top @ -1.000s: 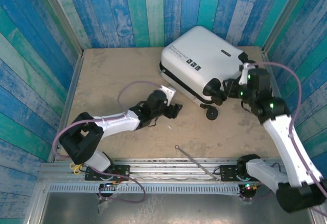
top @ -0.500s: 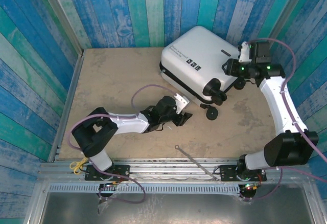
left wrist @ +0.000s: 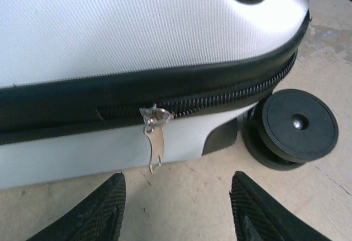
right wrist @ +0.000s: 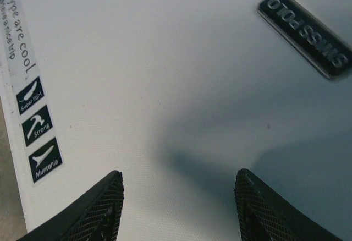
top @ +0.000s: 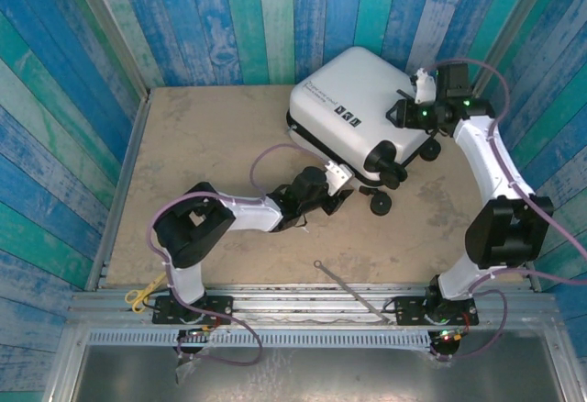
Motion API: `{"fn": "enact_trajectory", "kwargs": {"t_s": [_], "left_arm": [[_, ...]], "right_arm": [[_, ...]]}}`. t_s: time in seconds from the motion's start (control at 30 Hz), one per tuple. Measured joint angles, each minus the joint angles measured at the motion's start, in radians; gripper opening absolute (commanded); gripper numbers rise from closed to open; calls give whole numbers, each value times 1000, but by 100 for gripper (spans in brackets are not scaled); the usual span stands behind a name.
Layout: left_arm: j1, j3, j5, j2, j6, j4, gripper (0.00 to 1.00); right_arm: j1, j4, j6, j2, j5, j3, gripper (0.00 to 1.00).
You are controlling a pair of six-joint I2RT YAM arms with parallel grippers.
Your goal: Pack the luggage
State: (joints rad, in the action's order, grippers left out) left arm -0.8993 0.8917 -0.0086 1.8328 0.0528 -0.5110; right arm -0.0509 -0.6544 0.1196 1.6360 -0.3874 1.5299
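The luggage [top: 353,94] is a white hard-shell suitcase lying shut at the back right of the table, wheels toward the front right. My left gripper [top: 341,191] hovers low over the table against its near side, open and holding nothing. In the left wrist view my left gripper [left wrist: 177,177] faces the black zipper band, and a silver zipper pull [left wrist: 155,136] hangs just ahead of the left fingertip [left wrist: 110,197]. My right gripper [top: 399,113] hovers over the lid's right part. In the right wrist view it [right wrist: 179,175] is open above the bare white shell [right wrist: 165,59].
A black wheel [left wrist: 297,125] juts out right of the zipper pull. A thin metal rod [top: 344,283] lies near the table's front edge. Yellow scissors [top: 142,294] rest on the front left rail. Blue plank walls close in the table on three sides.
My left arm has slid rightward over the table to the suitcase's zipper side, its jaws narrowing. My right arm has swung from beside the wheel end up over the lid.
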Motion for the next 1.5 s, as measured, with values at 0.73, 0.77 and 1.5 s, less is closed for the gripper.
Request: {"fn": "enact_trajectory", "kwargs": {"t_s": [0.73,0.77,1.5], "left_arm": [[111,19,263,161,13,-281,36],[110,12,274,161,11,-301,37],[78,-18,236,161,-5,-405,0]], "right_arm": [[0,7,-57,18,-85,13,55],[0,7,-58,18,-85,13,56],[0,-5,-55,8,-35,9,57]]}}
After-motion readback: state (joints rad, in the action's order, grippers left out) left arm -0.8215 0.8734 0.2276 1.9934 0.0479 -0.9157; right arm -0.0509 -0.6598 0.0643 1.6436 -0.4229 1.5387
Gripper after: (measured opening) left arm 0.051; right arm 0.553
